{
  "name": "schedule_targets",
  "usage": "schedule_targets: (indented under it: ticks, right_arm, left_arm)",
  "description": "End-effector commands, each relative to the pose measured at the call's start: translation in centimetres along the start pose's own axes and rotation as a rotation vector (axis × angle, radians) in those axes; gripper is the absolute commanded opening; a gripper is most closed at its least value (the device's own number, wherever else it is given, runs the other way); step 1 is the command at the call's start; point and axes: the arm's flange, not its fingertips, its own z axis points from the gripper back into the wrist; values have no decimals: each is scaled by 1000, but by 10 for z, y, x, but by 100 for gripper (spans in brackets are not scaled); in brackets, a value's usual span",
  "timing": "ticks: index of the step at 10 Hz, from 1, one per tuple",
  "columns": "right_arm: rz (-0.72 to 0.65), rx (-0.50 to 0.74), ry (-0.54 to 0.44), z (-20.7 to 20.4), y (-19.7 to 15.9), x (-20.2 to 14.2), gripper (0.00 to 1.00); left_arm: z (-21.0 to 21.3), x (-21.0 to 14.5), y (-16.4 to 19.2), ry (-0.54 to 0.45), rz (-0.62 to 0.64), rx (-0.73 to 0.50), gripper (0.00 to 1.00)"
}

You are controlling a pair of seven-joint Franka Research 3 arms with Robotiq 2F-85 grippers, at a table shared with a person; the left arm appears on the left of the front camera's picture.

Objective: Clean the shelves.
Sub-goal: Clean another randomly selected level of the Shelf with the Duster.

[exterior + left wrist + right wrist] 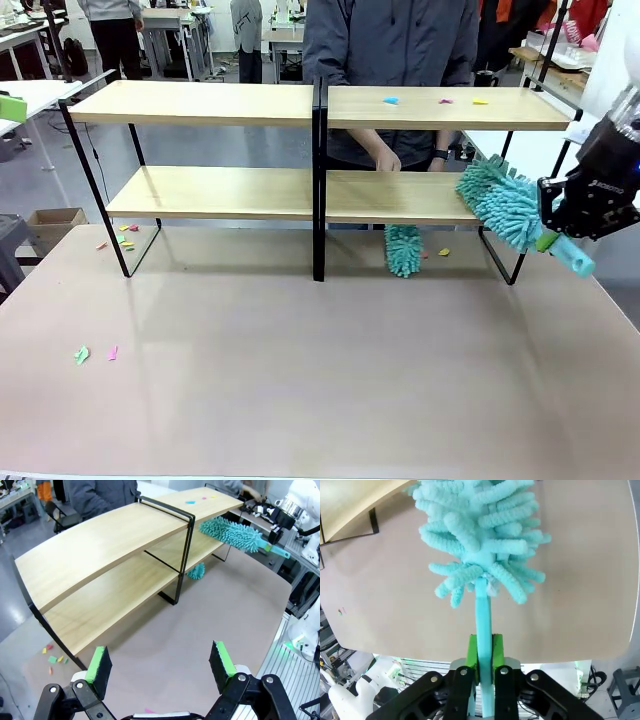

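Note:
The shelves are a two-tier rack of light-wood boards in a black frame, standing across the far side of the table; they also show in the left wrist view. My right gripper is shut on the handle of a teal fluffy duster, whose head touches the right end of the lower board. In the right wrist view the green pads clamp the duster's handle. My left gripper hangs open and empty above the table, left of the rack.
A person stands behind the rack, hands between the boards. A second teal duster head shows under the lower board. Paper scraps lie on the top board's right half, and more scraps lie on the tabletop.

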Motion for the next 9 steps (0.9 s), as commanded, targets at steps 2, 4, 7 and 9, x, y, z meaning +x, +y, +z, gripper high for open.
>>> schedule_targets:
  ticks: [2, 4, 7, 9]
  right_arm:
    - [2, 3, 5, -5, 0, 7, 12]
    - [2, 3, 5, -5, 0, 7, 12]
    - [-21, -20, -16, 1, 1, 3, 12]
    - [-132, -89, -91, 9, 5, -8, 12]
  left_arm:
    - [-2, 0, 1, -2, 2, -8, 100]
    - [-2, 0, 1, -2, 2, -8, 100]
    - [-2, 0, 1, -2, 2, -8, 100]
    - [-2, 0, 1, -2, 2, -8, 100]
